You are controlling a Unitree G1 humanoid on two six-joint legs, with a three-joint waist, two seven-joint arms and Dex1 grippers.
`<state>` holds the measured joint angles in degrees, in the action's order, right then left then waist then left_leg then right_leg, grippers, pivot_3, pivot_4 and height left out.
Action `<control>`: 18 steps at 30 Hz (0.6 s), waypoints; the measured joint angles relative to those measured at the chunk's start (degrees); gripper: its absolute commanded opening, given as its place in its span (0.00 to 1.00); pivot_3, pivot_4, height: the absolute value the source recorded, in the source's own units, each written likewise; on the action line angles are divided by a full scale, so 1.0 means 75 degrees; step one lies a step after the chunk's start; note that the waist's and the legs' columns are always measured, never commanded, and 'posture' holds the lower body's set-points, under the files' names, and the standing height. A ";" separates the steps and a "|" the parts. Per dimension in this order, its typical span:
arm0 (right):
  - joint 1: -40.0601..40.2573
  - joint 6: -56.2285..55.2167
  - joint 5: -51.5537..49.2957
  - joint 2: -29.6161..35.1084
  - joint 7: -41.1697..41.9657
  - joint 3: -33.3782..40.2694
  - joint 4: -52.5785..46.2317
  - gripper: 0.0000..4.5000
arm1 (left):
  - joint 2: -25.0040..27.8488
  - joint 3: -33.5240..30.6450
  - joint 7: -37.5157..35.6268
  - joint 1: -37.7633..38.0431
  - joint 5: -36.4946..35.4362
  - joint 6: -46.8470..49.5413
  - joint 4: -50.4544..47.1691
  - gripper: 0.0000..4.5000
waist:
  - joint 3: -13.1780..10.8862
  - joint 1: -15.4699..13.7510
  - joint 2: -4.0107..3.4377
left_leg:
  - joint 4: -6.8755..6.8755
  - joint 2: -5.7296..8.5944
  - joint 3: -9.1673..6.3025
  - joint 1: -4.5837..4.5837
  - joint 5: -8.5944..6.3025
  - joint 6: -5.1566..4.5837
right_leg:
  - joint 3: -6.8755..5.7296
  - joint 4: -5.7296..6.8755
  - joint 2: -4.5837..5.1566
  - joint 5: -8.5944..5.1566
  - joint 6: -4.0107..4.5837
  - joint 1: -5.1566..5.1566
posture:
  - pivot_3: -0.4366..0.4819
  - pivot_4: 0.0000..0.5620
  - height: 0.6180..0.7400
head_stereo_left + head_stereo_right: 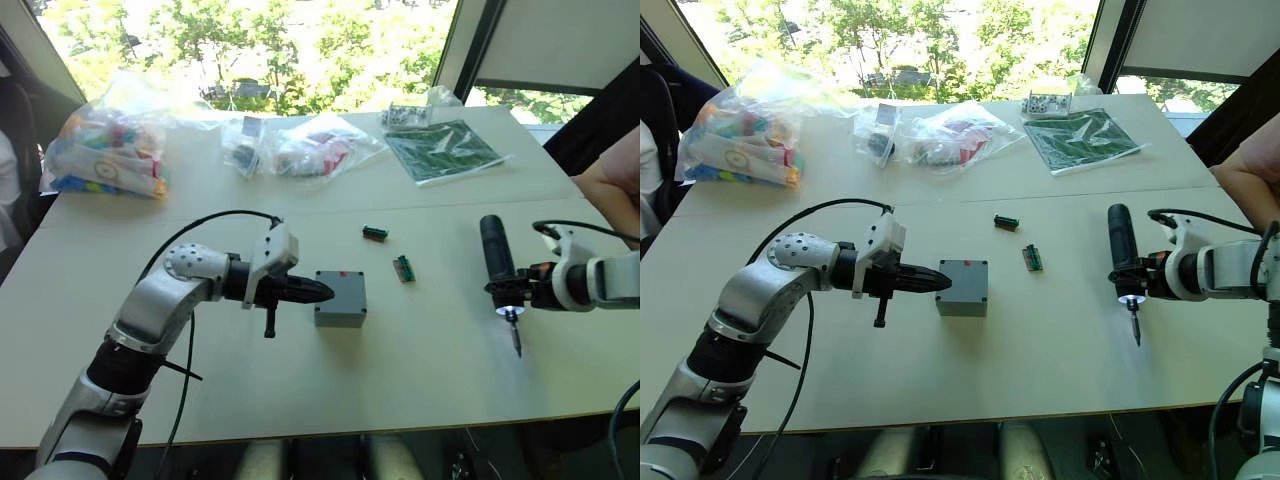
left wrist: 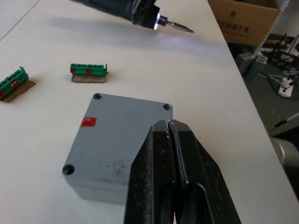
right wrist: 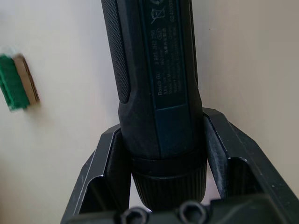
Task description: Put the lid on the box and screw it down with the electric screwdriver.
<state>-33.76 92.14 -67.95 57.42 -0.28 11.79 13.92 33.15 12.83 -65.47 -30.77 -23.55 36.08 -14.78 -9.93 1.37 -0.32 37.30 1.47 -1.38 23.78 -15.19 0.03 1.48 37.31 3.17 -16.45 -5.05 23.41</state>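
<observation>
Right claw (image 3: 159, 154) grips the electric screwdriver (image 1: 497, 262); left claw (image 2: 168, 127), pressed together, is near the lidded box (image 1: 340, 298).

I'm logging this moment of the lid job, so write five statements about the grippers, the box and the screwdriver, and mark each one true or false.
1. The right gripper is shut on the electric screwdriver. True.
2. The left gripper has its jaws wide open. False: they are shut together, holding nothing.
3. The lid already sits on the box. True.
4. The screwdriver's bit is in one of the lid's corner holes. False: it is well away from the box.
5. Two small green parts lie on the table near the box. True.
</observation>
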 measured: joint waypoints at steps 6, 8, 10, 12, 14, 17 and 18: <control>-0.0106 0.0000 -0.0664 -0.0028 -0.0681 -0.0336 0.0225 0.40 | 0.0243 -0.0019 0.0244 0.0277 -0.0001 0.0120 -0.0132 0.00 | -0.0026 -0.0072 0.0033 | 0.0005 -0.0027 -0.0012 -0.0010 0.0001 0.0000 | 0.0002 0.0002 -0.0058 0.0000 0.0002 -0.0010 | 0.48 0.27 1.00; -0.0152 0.0000 -0.0772 -0.0052 -0.0850 -0.0347 0.0290 0.40 | 0.0315 -0.0026 0.0251 0.0277 -0.0024 0.0120 -0.0157 0.00 | -0.0027 -0.0081 0.0034 | 0.0005 -0.0026 -0.0012 -0.0005 0.0001 0.0000 | 0.0002 -0.0002 -0.0055 0.0000 0.0002 -0.0010 | 0.48 0.27 1.00; -0.0171 0.0000 -0.0879 -0.0054 -0.1006 -0.0352 0.0333 0.62 | 0.0371 -0.0030 0.0255 0.0278 -0.0034 0.0121 -0.0157 0.00 | -0.0029 -0.0084 0.0036 | 0.0007 -0.0023 -0.0011 -0.0002 0.0001 0.0000 | 0.0002 -0.0005 -0.0051 0.0001 0.0002 -0.0010 | 0.48 0.27 1.00; -0.0220 0.0000 -0.0936 -0.0079 -0.1115 -0.0351 0.0350 0.72 | 0.0376 -0.0042 0.0291 0.0257 -0.0034 0.0116 -0.0108 0.00 | -0.0029 -0.0086 0.0037 | 0.0010 -0.0022 -0.0010 -0.0002 0.0001 0.0000 | 0.0002 -0.0005 -0.0049 0.0001 0.0002 -0.0011 | 0.48 0.27 1.00; -0.0350 0.0000 -0.0870 -0.0174 -0.1290 -0.0304 0.0339 0.89 | 0.0308 -0.0128 0.0501 0.0089 -0.0029 0.0111 0.0279 0.00 | -0.0030 -0.0089 0.0039 | 0.0020 -0.0022 -0.0011 -0.0002 0.0001 0.0001 | 0.0002 -0.0002 -0.0050 0.0003 0.0000 -0.0012 | 0.48 0.27 1.00; -0.0669 -0.0035 -0.0513 -0.0273 -0.1264 -0.0238 0.0053 0.99 | 0.0413 -0.0357 0.0576 -0.0080 0.0027 0.0049 0.0802 0.00 | -0.0037 -0.0072 0.0029 | 0.0019 -0.0023 -0.0006 -0.0002 0.0001 0.0000 | 0.0001 0.0001 -0.0053 0.0004 -0.0001 -0.0007 | 0.48 0.27 1.00; -0.0859 -0.0096 -0.0386 -0.0268 -0.1151 -0.0233 -0.0240 0.99 | 0.0456 -0.0367 0.0577 -0.0132 0.0079 -0.0002 0.0958 0.00 | -0.0042 -0.0062 0.0019 | 0.0016 -0.0023 -0.0002 0.0000 0.0001 0.0000 | 0.0002 0.0002 -0.0053 0.0004 -0.0001 0.0000 | 0.48 0.27 1.00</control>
<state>-40.21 91.42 -70.85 55.41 -8.91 10.04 12.12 36.57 10.08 -61.15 -31.76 -22.96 36.07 -7.59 -10.25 0.91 -0.18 37.42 1.30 -1.39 23.78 -15.18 0.04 1.49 37.32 2.77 -16.42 -5.06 23.41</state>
